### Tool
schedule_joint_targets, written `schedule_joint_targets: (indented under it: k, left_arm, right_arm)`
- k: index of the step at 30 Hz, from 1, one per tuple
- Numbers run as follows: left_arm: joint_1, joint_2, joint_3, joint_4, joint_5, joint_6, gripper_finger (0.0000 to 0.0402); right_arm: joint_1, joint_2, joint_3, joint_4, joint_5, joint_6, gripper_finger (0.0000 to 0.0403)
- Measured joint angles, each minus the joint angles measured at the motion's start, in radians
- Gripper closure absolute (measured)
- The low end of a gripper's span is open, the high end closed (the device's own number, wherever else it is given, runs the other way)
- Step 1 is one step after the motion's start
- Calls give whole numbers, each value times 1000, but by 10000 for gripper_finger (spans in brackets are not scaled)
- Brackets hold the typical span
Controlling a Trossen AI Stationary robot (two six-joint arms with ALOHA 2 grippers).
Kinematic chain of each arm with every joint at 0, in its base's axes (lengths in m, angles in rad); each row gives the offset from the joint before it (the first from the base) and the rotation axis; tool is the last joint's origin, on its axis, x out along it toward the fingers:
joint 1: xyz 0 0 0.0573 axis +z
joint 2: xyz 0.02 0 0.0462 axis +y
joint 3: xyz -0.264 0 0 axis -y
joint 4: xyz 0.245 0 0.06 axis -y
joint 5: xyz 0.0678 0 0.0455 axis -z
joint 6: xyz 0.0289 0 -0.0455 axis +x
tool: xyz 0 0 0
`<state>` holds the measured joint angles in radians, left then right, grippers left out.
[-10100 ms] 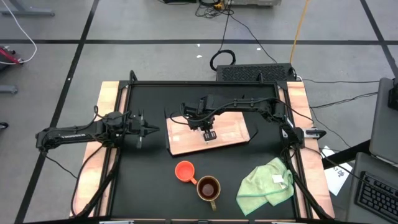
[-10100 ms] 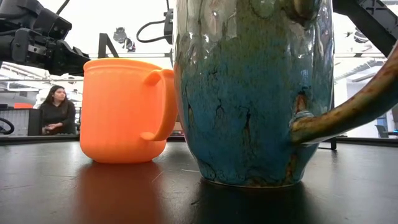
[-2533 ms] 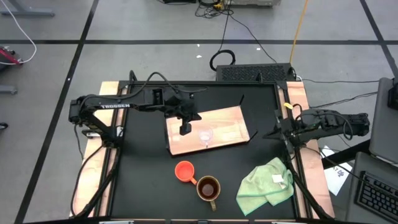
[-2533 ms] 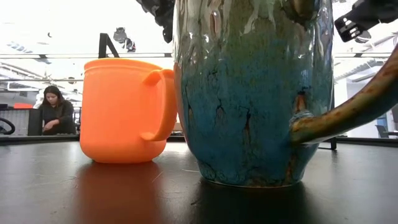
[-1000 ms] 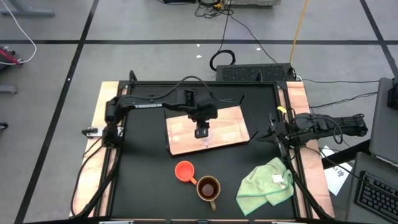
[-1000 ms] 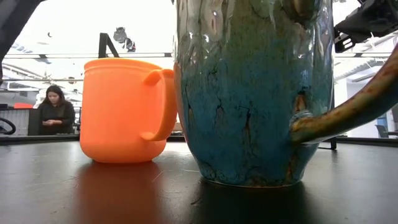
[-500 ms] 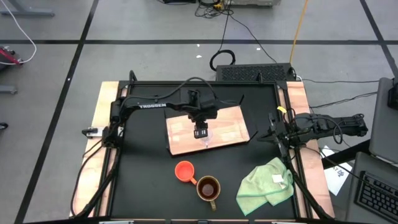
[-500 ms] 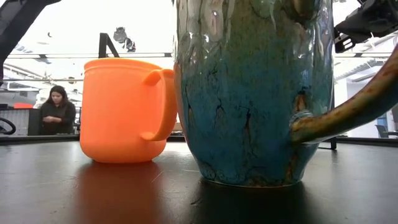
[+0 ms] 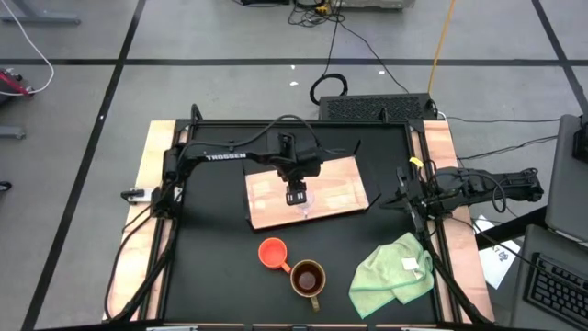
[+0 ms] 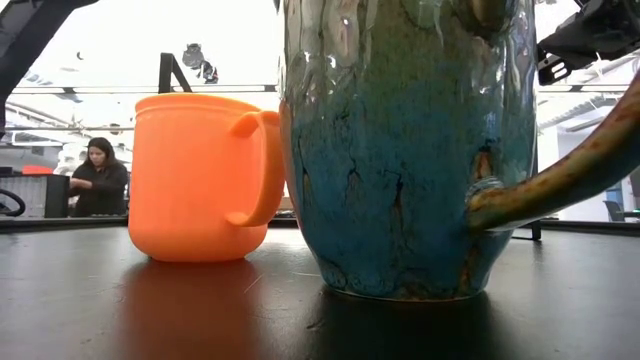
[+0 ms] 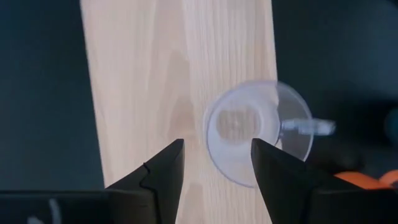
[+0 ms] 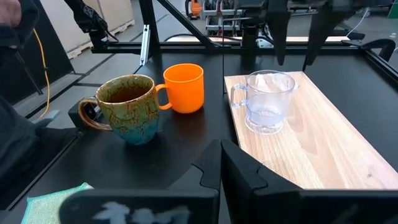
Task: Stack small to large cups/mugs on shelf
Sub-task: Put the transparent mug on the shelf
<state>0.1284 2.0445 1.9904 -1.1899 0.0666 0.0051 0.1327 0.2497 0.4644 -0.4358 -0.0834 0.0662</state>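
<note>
Tiny clear glass cup stands upright, seemingly empty, on shelf.

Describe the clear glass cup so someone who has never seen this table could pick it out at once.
Find the light wooden board lying in the middle of the black table. The clear glass cup stands upright on it near its front edge, directly below the open left hand. Unlike the orange cup and brown mug on the tabletop, it is see-through and the only cup on the board.
</note>
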Motion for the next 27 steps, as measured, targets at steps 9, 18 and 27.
schedule_joint_targets:
  k: [9, 18, 27]
  left_arm:
    - [1, 0, -74, 32, -6, 0, 213]
    - [2, 0, -120, 86, -4, -1, 213]
    - [2, 0, -148, 121, 10, 0, 213]
  right_arm:
    - [0, 0, 0, -2, 0, 0, 403]
    - [0, 0, 0, -2, 0, 0, 403]
    - [0, 0, 0, -2, 0, 0, 403]
